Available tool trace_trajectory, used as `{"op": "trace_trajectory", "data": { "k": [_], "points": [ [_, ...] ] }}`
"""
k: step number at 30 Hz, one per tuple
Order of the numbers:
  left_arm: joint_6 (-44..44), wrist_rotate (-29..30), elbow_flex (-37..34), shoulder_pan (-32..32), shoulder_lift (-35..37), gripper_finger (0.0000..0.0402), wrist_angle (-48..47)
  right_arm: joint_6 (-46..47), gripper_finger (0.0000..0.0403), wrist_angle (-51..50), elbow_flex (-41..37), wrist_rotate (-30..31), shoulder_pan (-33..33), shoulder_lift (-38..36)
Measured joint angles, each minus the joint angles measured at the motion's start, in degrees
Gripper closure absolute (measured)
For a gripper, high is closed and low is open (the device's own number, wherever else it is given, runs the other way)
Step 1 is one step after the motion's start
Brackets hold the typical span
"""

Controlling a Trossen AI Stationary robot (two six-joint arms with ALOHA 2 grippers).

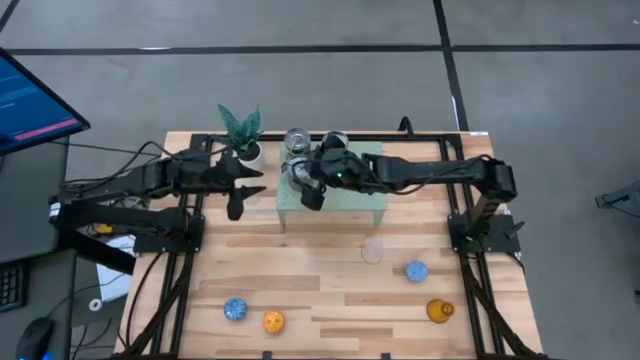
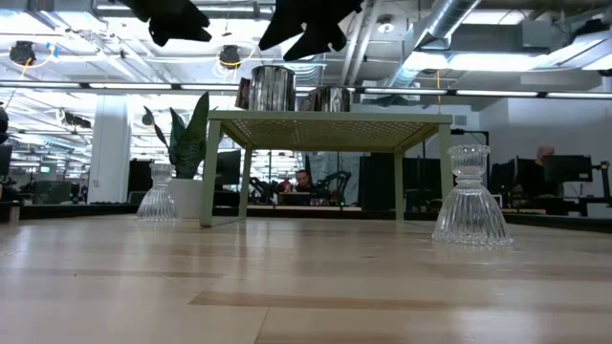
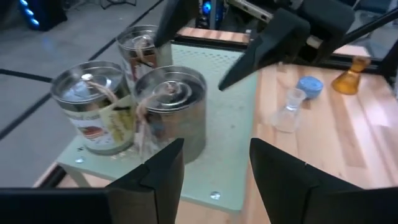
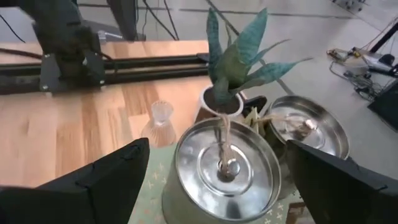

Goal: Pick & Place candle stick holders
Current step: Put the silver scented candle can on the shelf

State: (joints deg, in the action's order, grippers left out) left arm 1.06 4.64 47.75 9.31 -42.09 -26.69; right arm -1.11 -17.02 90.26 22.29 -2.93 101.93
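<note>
Three shiny silver holders (image 3: 171,106) stand close together on the far left corner of the pale green stand (image 3: 233,124); all three show in the high view (image 1: 297,141). My right gripper (image 1: 312,192) hovers open above them, its fingers wide on either side of one silver holder (image 4: 227,165) without touching it. My left gripper (image 1: 240,197) is open and empty just left of the stand, also above it (image 2: 172,19). One clear glass holder (image 1: 372,250) stands on the table right of centre, another (image 4: 160,121) beside the plant. Two blue holders (image 1: 235,309) (image 1: 415,270), an orange one (image 1: 272,321) and an amber one (image 1: 438,311) stand near the front edge.
A green leafy plant in a white pot (image 1: 242,135) stands at the far edge, left of the stand. The stand's legs (image 2: 206,172) rest on the wooden table (image 1: 330,290). Black rails (image 1: 470,230) run along both sides.
</note>
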Motion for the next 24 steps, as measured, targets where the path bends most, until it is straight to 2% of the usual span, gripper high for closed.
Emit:
{"op": "trace_trajectory", "data": {
  "k": [6,15,22,24],
  "points": [
    [1.1,-4.0,0.0,4.3,-0.4,0.022,2.1,3.9,0.0037,2.1,-0.1,-6.1,-1.9,0.6],
    [3.0,-7.8,-0.1,8.9,-1.8,0.022,3.4,3.5,0.0037,2.9,-0.1,-4.3,-2.9,0.6],
    [2.7,-8.7,-5.9,10.3,-2.0,0.022,10.2,4.0,0.0037,2.1,-0.4,-4.3,-2.4,2.8],
    [2.6,-8.6,-7.3,11.0,-2.0,0.022,12.4,4.0,0.0037,4.6,0.0,-4.5,-2.4,3.1]
  ]
}}
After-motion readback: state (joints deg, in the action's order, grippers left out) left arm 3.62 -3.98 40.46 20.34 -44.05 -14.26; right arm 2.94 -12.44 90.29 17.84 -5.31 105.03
